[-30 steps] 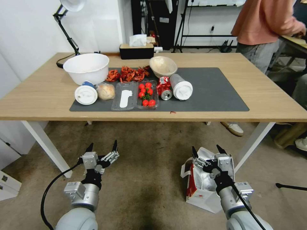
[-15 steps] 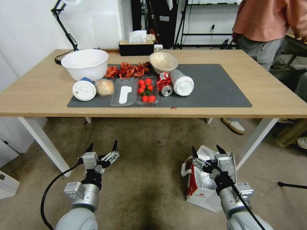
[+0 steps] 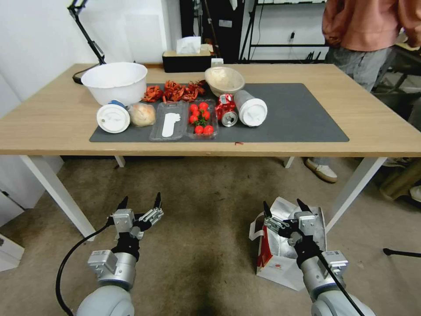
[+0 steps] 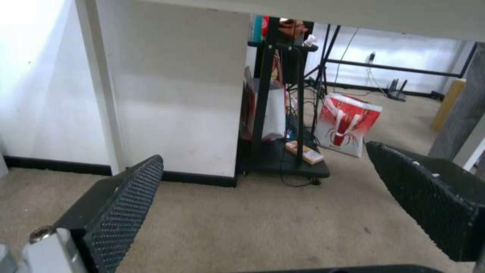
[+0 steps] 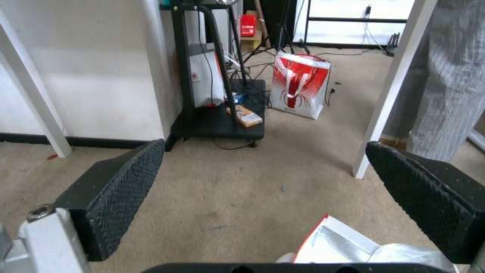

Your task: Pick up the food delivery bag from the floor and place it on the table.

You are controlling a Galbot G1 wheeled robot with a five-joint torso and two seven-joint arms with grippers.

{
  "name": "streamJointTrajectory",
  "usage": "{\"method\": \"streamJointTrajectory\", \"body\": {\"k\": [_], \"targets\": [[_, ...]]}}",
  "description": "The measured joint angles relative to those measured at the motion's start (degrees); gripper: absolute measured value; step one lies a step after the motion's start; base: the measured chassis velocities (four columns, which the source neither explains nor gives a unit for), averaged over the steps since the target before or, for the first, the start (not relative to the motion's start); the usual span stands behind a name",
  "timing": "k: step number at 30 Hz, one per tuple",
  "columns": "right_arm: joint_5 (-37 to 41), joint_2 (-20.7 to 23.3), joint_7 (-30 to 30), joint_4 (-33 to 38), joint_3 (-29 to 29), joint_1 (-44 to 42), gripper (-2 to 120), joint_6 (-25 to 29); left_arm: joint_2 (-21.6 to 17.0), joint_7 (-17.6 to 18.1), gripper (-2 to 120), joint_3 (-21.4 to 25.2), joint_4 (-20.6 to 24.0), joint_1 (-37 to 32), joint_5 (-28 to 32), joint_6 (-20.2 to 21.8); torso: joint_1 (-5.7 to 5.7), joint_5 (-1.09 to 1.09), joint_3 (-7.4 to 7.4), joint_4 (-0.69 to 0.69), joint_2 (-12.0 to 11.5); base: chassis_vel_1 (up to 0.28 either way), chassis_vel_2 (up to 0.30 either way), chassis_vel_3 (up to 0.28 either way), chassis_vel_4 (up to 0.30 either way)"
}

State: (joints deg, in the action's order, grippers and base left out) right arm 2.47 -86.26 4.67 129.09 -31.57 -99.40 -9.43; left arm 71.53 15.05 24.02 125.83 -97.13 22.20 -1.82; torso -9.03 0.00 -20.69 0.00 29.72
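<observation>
Food delivery bag [image 3: 280, 259] on floor [image 3: 206, 206], before table [image 3: 372, 136]

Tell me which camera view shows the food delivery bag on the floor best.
The head view: the food delivery bag stands open on the floor, foil lining and red side visible, with the right gripper open over it. The right wrist view catches only its top corner. The left wrist view looks along the carpet elsewhere.

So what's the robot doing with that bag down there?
Nothing is picked up yet. The food delivery bag stands on the floor beside the table. The right gripper hovers open above the bag, not touching it. The left gripper waits open over bare carpet.
</observation>
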Motion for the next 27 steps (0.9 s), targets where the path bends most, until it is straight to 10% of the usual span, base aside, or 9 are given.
{"method": "streamJointTrajectory", "body": {"k": [27], "targets": [[0.12,-0.05,0.02,-0.63,0.13,1.13,100,-0.22,0.04,0.13,100,0.0,-0.57,0.26,-0.04,-0.23,2.23,0.0,4.08,0.0,-6.32,0.0,0.0,0.0,0.0]]}}
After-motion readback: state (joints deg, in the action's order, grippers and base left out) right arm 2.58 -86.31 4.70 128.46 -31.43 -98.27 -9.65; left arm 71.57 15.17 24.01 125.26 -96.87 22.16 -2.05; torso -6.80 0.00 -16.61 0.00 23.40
